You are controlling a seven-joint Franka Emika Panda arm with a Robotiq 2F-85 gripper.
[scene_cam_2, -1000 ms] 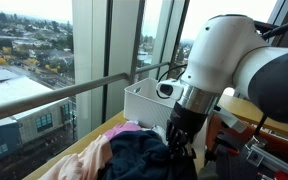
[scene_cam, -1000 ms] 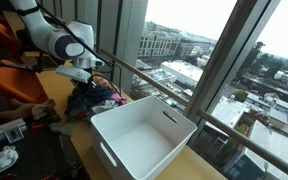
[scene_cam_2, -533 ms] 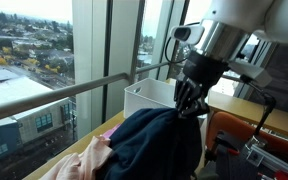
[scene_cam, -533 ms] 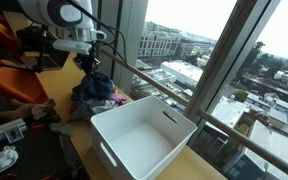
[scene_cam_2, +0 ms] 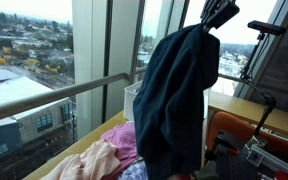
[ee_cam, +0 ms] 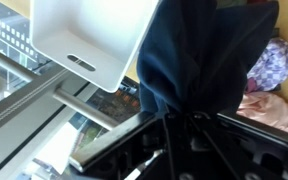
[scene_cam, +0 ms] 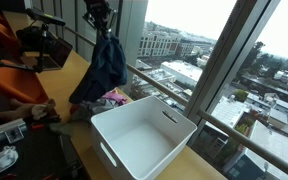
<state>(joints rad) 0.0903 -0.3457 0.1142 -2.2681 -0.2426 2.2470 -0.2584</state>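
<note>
Fingers (scene_cam: pixel 101 14) are pinched shut on the top edge of a dark blue garment (scene_cam: pixel 104 65), which hangs from them high above the tabletop (scene_cam: pixel 81 148) in long, limp folds. In an exterior view the cloth (scene_cam_2: pixel 179 95) looks soft and matte, bunched narrow at the grip and widening downward, and it hides much of what lies behind it. Its lower hem hangs just over a loose pile of clothes (scene_cam: pixel 109 98) heaped on the pale wooden tabletop; whether hem and pile touch cannot be told. The pile shows a crumpled pink piece (scene_cam_2: pixel 99 160) and, in the wrist view, a purple patterned fabric (ee_cam: pixel 274 60) beside the hanging garment (ee_cam: pixel 204 55). Near the pile stands a white plastic bin (scene_cam: pixel 159 155), rectangular, smooth-walled, with rounded corners and slotted handle cut-outs; its inside is bare white. The wrist view shows one bin wall (ee_cam: pixel 84 30) with a handle slot, close to the garment's side. Behind everything runs a tall glass window with a metal railing (scene_cam_2: pixel 44 95) along it and city buildings beyond. An orange chair (scene_cam: pixel 4 40) sits at the far end of the tabletop.
</note>
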